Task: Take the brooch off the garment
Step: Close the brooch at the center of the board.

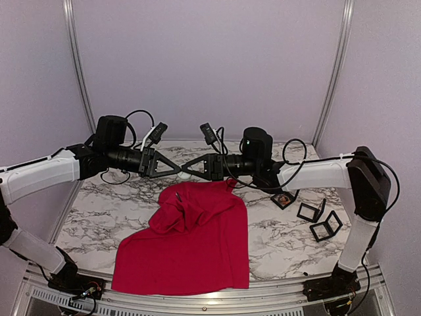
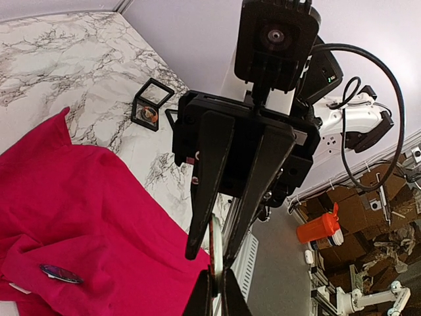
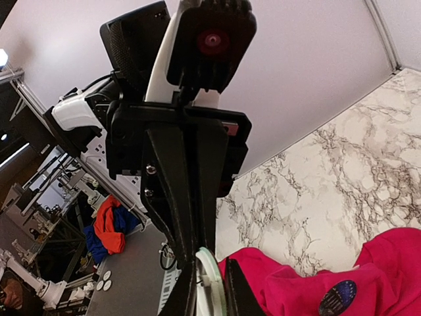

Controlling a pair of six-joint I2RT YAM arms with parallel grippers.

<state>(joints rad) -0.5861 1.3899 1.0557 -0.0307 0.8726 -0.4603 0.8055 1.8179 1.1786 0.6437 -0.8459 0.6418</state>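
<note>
The red T-shirt [image 1: 197,243] lies crumpled on the marble table [image 1: 99,204], its near hem at the front edge. A dark oval brooch [image 1: 179,197] sits on its upper folds; it also shows in the left wrist view [image 2: 60,273] and the right wrist view [image 3: 337,297]. My left gripper [image 1: 179,170] and right gripper [image 1: 192,170] meet tip to tip in the air above the shirt's top. Both pinch a thin white round disc [image 2: 216,247], seen edge-on. In the right wrist view the disc [image 3: 212,283] stands between my fingers.
Three small black display boxes stand right of the shirt: all open, one with something inside [image 1: 284,199]. One box shows in the left wrist view [image 2: 150,105]. Metal frame posts stand at the back corners.
</note>
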